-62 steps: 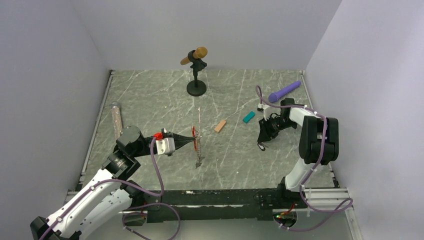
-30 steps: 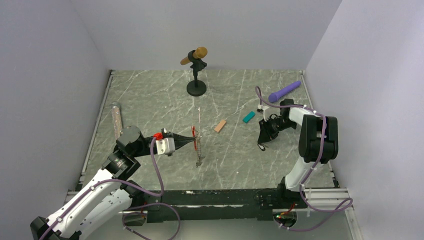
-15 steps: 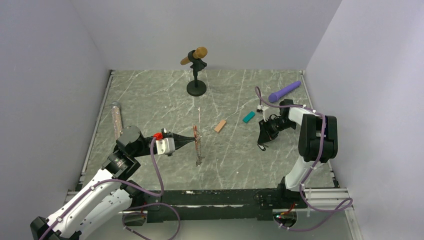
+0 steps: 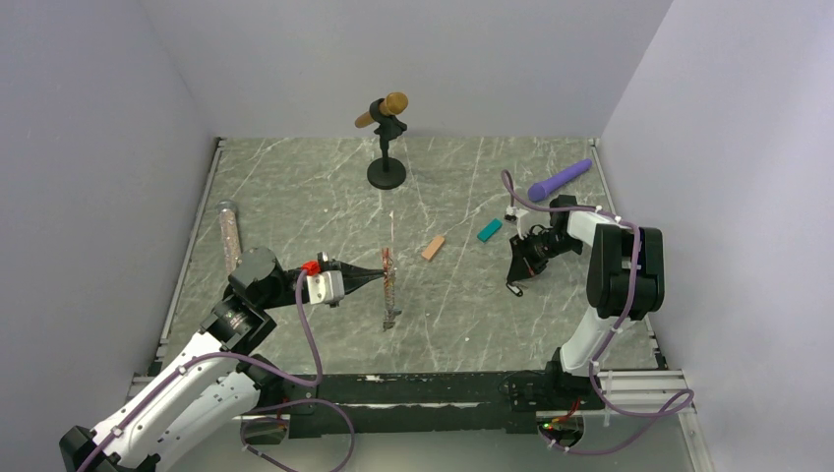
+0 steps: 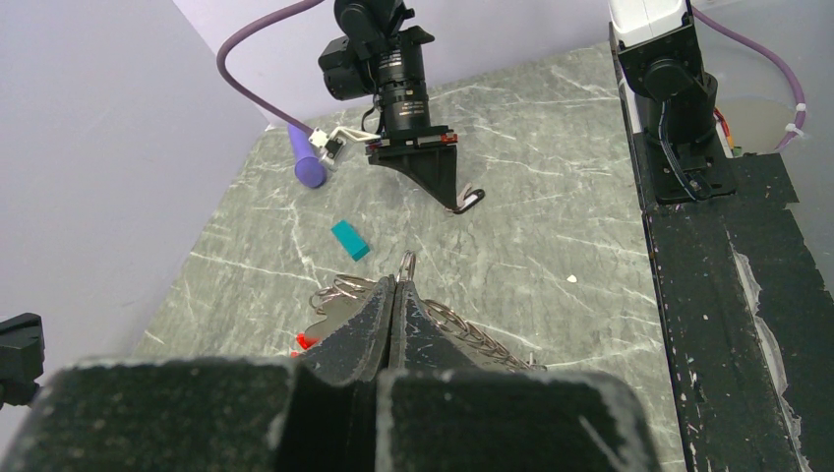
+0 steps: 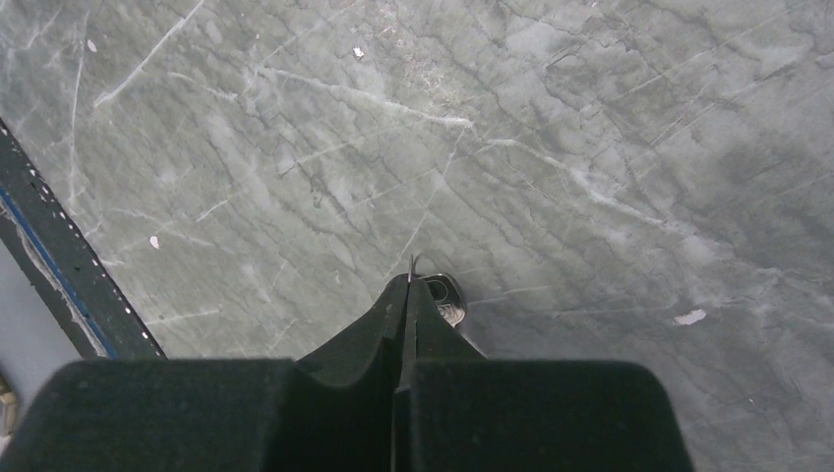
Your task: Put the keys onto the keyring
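My left gripper (image 4: 380,275) is shut on the keyring (image 4: 389,292) and holds it above the table's middle, with its chain hanging down. In the left wrist view my fingertips (image 5: 395,282) pinch a silvery ring (image 5: 406,265). The chain (image 5: 475,335) trails to the right and a bit of the red clip (image 5: 300,340) shows on the left. My right gripper (image 4: 514,278) is at the right, tips down near the table, shut on a small key (image 4: 512,288). The key's black head (image 6: 448,296) shows beside the shut tips (image 6: 407,283). The left wrist view shows this key (image 5: 470,201) too.
A teal block (image 4: 489,230) and a tan block (image 4: 433,248) lie between the arms. A microphone on a black stand (image 4: 386,147) is at the back. A purple cylinder (image 4: 559,179) lies at the back right. A clear tube (image 4: 229,234) lies by the left wall.
My right gripper has closed on the key, the hanging chain has swung slightly and the right wrist has shifted a touch. My left gripper keeps its hold.
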`<control>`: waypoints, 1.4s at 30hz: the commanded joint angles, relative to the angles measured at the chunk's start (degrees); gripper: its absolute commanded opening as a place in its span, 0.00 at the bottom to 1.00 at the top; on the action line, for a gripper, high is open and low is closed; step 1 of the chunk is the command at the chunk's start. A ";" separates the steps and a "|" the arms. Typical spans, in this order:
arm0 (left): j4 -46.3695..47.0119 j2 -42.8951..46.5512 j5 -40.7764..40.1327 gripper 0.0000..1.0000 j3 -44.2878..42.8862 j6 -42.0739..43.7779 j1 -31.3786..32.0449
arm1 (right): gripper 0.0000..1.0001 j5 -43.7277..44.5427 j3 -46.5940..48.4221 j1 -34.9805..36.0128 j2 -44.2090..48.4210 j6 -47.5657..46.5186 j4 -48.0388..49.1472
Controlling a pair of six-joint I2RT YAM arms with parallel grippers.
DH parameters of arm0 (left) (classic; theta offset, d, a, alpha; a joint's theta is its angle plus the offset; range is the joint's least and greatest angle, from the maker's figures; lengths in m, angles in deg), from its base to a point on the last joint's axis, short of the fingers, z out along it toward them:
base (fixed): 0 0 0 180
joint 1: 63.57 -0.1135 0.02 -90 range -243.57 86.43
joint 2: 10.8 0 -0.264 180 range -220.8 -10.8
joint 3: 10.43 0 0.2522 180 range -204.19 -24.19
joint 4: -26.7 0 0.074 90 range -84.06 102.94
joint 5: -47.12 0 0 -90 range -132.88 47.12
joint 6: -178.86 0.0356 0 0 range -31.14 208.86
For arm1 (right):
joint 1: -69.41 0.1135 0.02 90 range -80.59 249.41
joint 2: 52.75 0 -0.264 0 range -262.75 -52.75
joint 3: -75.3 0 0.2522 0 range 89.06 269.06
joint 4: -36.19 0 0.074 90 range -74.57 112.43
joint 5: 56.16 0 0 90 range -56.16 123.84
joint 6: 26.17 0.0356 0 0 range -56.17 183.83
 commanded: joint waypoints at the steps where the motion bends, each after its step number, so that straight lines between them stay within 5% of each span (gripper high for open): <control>1: 1.53 0.28 1.38 0.00 -1.03 0.78 -0.23 | 0.00 -0.42 1.75 0.31 0.90 -0.13 -0.21; 18: 3.59 -2.64 2.37 0.00 -1.44 -1.37 -0.22 | 0.00 -11.85 17.79 2.33 10.72 -23.72 -24.46; 33: 1.43 -12.85 1.98 0.00 -16.47 -5.08 -0.22 | 0.00 -17.47 43.61 17.63 18.51 -39.22 -36.93; 42: 5.39 -14.32 2.98 0.00 -16.37 -5.90 -0.27 | 0.00 -23.91 48.57 25.52 19.54 -29.13 -36.88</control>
